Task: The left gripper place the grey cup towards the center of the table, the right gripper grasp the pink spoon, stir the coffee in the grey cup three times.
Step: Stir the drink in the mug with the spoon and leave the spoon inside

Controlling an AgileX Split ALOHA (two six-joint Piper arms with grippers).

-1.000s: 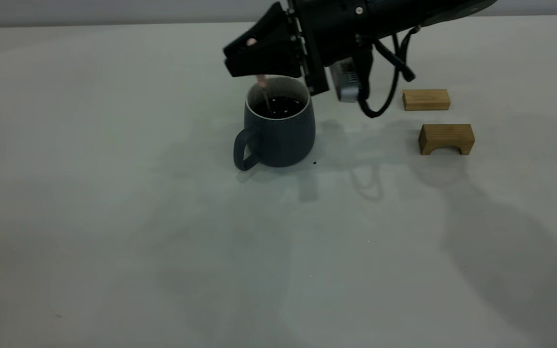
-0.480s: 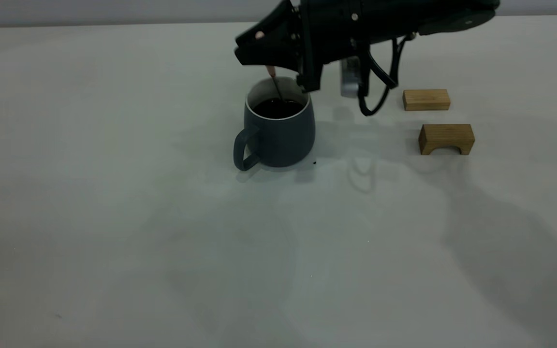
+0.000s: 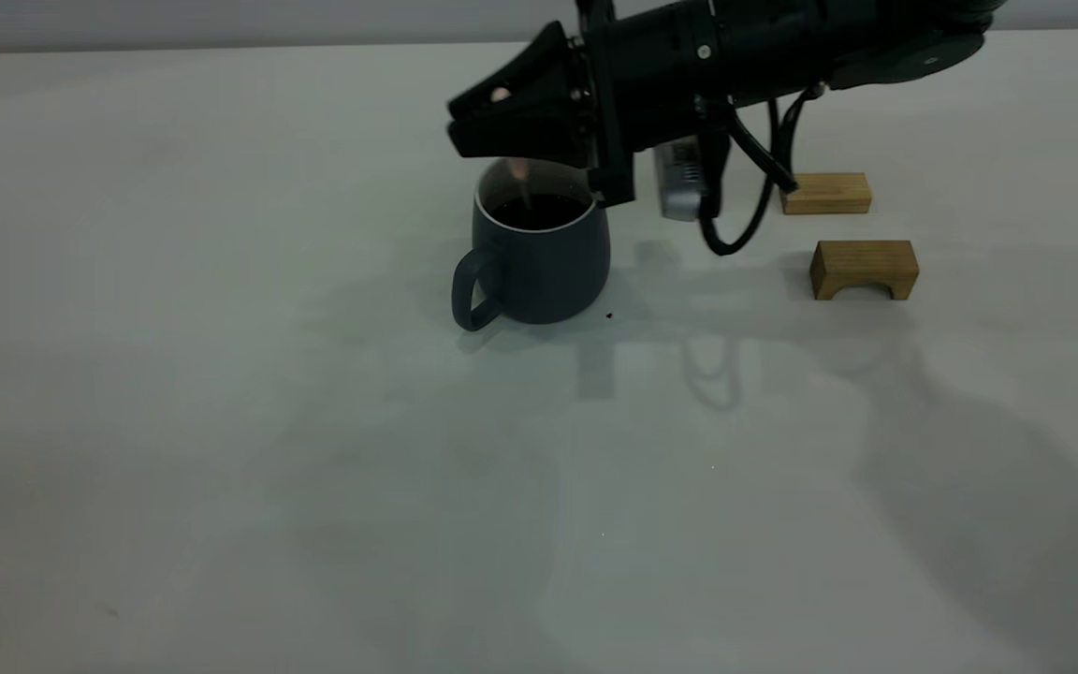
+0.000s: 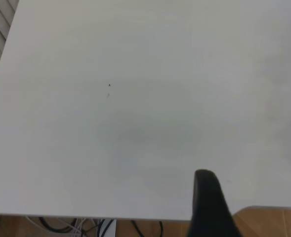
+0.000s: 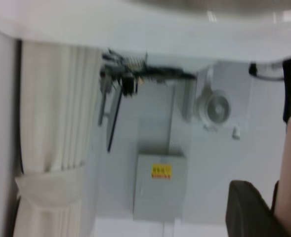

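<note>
A: Where is the grey cup (image 3: 539,255) now?

B: It stands upright on the counter (image 3: 221,421), a little above the middle of the exterior view, with its handle at about 8 o'clock. The coffee (image 3: 539,212) is visible inside as a dark surface under the white rim.

A: And the right end effector (image 3: 502,126)?

B: It hangs directly over the cup, at 12 o'clock from it, reaching in from the right. Its fingers are closed on the pink spoon (image 3: 522,180) (only a short piece of the spoon shows below them), and the spoon goes down into the cup.

A: The left end effector?

B: In the exterior view it is not visible. In its wrist view only one dark finger (image 4: 209,207) shows over the bare counter near the edge, so I cannot tell if it is open or closed.

A: Anything else?

B: Two wooden blocks at 3 o'clock from the cup: a flat block (image 3: 824,193) farther back and an arch-shaped block (image 3: 864,268) nearer, well apart from the cup.
</note>
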